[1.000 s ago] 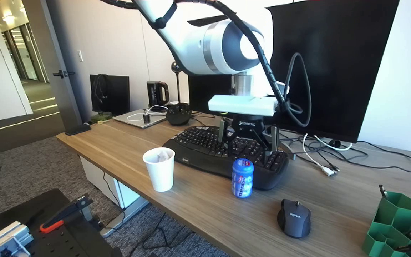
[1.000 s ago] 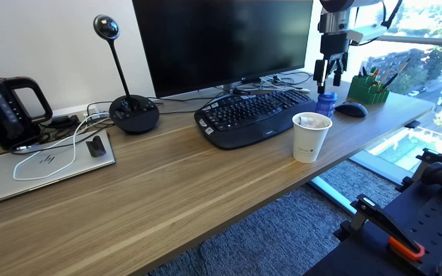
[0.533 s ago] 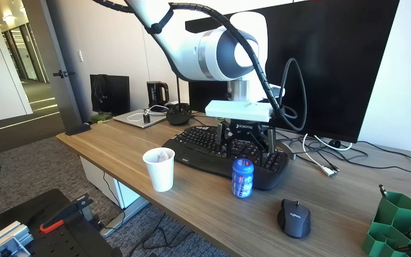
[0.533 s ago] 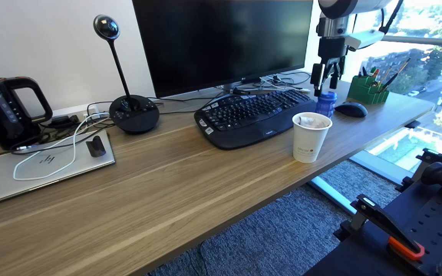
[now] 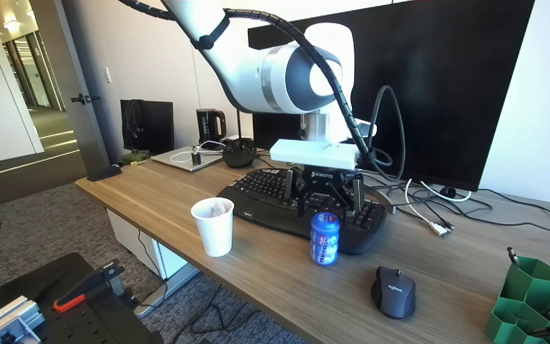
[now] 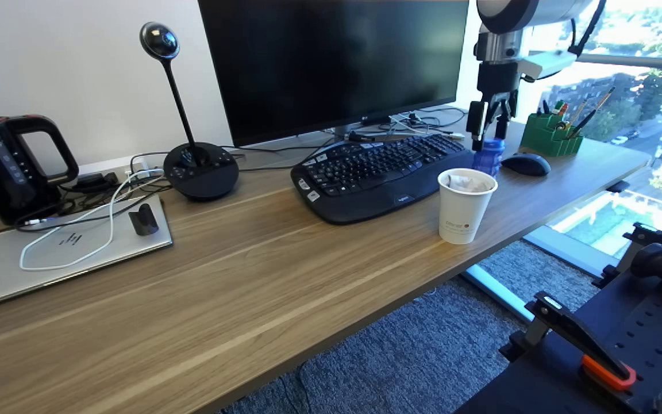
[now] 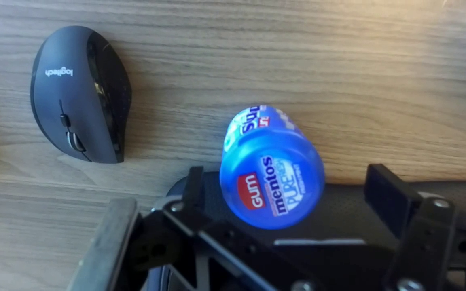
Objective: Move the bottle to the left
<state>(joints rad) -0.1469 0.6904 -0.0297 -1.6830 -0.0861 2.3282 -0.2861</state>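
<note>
- The bottle (image 5: 324,241) is upright on the desk (image 5: 265,277), just beside the front edge of the keyboard (image 5: 265,205), near the corner closest to the mouse (image 5: 394,292).
- Our gripper (image 5: 323,209) has its jaws spread wide, nothing held. Only the one gripper, so no choice of hand.
- Key relation: in the wrist view the lid (image 7: 272,182) shows between the fingers (image 7: 193,188), with a gap on both flanks. Long axis is vertical; we judge it roughly in line with the gripper's downward reach, so a straight drop should straddle the body.
- Offset: lid sits closer to the mouse-side finger. We'd nudge slightly toward the mouse before squeezing, else that finger likely catches first and shoves or tips the bottle.
- Depth: tips look about level with the lid in both exterior views. We can't tell if they're past its top.
- Step, our read: lining up for the grasp; bottle not moved yet.
- "Left": we take it as facing the monitor (image 5: 437,86), so toward the white paper cup (image 5: 215,231). Cup stands apart from the bottle on that side; we'd lift over or pass well wide of it.
</note>
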